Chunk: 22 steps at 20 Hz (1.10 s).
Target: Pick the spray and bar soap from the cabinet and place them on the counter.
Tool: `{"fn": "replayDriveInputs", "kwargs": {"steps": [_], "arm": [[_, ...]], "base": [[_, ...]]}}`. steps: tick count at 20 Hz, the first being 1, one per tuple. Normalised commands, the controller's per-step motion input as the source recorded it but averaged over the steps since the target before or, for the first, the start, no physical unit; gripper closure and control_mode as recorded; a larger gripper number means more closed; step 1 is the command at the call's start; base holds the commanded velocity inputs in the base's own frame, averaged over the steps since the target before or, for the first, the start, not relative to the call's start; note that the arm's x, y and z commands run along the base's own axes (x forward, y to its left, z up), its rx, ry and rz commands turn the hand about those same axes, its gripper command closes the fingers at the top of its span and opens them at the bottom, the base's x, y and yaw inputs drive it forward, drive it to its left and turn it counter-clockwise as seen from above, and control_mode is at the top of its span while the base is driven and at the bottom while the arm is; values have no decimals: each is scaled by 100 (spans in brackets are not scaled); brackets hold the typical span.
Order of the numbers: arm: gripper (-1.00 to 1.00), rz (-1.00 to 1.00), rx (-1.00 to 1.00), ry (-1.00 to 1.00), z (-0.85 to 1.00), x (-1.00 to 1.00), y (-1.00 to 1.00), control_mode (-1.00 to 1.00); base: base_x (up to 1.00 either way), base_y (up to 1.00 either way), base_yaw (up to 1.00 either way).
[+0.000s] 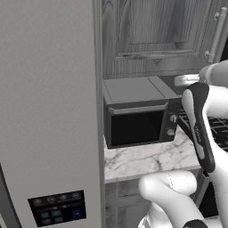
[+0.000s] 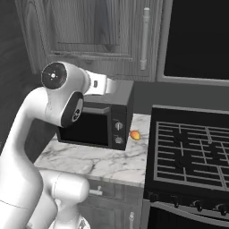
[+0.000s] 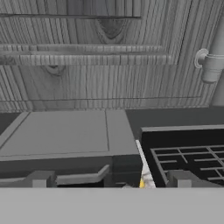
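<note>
The cabinet (image 2: 96,36) hangs shut above the counter (image 2: 89,159), its panelled door at about 12 o'clock in both base views and its long pale bar handle (image 2: 144,38) standing upright near the door's right edge. With the door closed, the spray and the bar soap cannot be made out. Below it a dark microwave (image 1: 136,113) sits on the white marble, touching the tall light grey fridge (image 1: 49,111) at its 9 o'clock side, and the black grated stovetop (image 2: 190,147) lies at 3 o'clock of it. A small orange-yellow object (image 2: 134,134), too small to identify, rests on the counter between microwave and stovetop. In the hand view the gripper (image 3: 113,178) points at the cabinet door from just above the microwave's top, its two dark fingertips (image 3: 41,178) spread wide apart with nothing between them; the handle's lower end sits at about 2 o'clock.
</note>
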Motion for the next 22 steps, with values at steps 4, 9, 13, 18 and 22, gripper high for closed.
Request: {"fn": "replayDriveInputs", "kwargs": {"steps": [4, 9, 13, 18, 22], "arm": [[-100, 0, 0, -1, 30, -9, -19, -100], [-100, 0, 0, 0, 22, -8, -27, -100], [-100, 0, -3, 2, 16, -4, -31, -100], [-100, 0, -3, 5, 11, -1, -31, -100], [-100, -1, -4, 11, 6, 9, -26, -100]], "base": [[0, 0, 0], [0, 0, 0], [0, 0, 0], [0, 0, 0], [0, 0, 0]]}}
